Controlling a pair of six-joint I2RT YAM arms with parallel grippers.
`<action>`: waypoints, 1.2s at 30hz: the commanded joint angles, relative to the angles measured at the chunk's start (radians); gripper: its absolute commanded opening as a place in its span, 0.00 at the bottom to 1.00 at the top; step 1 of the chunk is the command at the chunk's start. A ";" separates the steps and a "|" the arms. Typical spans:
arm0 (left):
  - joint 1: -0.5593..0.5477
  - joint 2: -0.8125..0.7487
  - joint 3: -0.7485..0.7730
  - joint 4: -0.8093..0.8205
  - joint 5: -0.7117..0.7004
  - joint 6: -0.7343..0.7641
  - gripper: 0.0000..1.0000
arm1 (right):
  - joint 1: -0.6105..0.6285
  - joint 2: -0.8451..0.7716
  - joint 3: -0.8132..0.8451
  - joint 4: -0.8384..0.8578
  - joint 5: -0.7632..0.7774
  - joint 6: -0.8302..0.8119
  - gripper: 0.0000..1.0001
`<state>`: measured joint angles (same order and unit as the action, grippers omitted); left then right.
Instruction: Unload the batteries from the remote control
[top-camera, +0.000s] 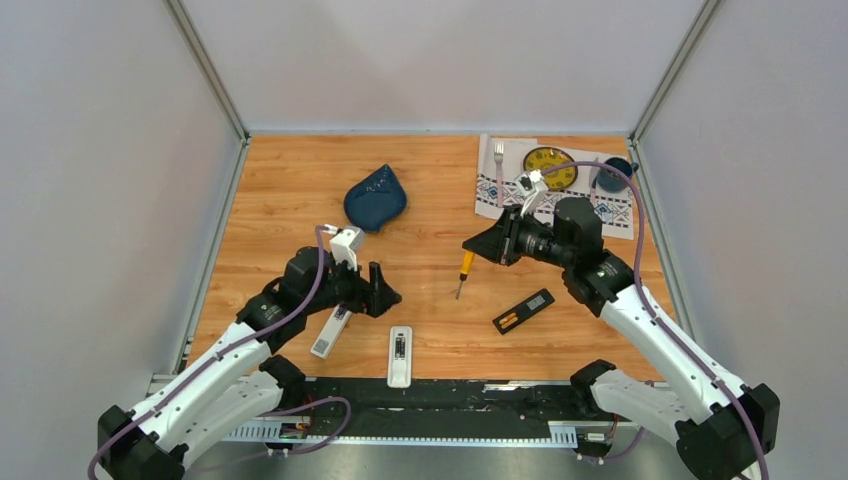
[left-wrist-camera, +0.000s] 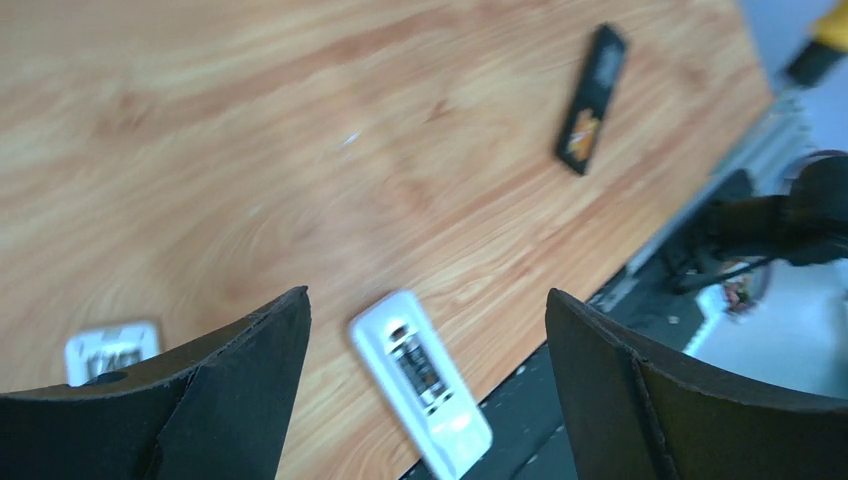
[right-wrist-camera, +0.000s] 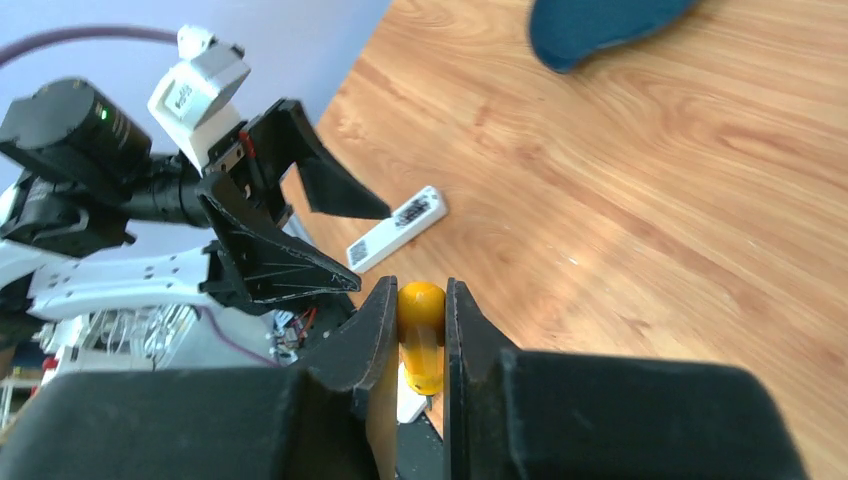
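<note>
Batteries (left-wrist-camera: 420, 366) sit in the white remote (top-camera: 399, 356) at the desk's (top-camera: 420, 180) near edge, none visibly out. Just beyond, the left hand (left-wrist-camera: 428, 300) hovers open. Farther right, the right hand (right-wrist-camera: 420, 292) grips the screwdriver (top-camera: 465, 265), so prying a cell loose looks next.

From this camera I see my right claw (right-wrist-camera: 421, 288) at the bottom of the picture, its two black fingers (right-wrist-camera: 365, 335) pressed against either side of a yellow screwdriver handle (right-wrist-camera: 421, 335) (a bit of the dark shaft shows too). Beyond it the wooden worktop (right-wrist-camera: 640, 200) runs up to a dark blue object (right-wrist-camera: 605, 25), cut off by the top edge. On the left, the left claw (right-wrist-camera: 372, 248) stands spread wide. A white remote (right-wrist-camera: 397, 228) lies flat on the wood, showing between its fingers. A dark patch marks the remote's back, too small to read.
</note>
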<state>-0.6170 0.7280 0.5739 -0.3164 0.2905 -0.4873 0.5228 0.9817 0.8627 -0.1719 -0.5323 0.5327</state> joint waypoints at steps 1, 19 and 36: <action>-0.010 0.022 -0.046 -0.139 -0.166 -0.072 0.93 | -0.056 -0.031 -0.039 -0.011 0.035 0.032 0.00; -0.362 0.617 0.081 -0.090 -0.287 -0.189 0.92 | -0.096 -0.041 -0.116 -0.017 0.005 0.041 0.00; -0.440 0.757 0.145 -0.273 -0.472 -0.168 0.47 | -0.171 -0.087 -0.142 -0.051 0.003 0.012 0.00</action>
<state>-1.0733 1.4353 0.7296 -0.4820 -0.1661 -0.7025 0.3679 0.9230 0.7326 -0.2287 -0.5179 0.5598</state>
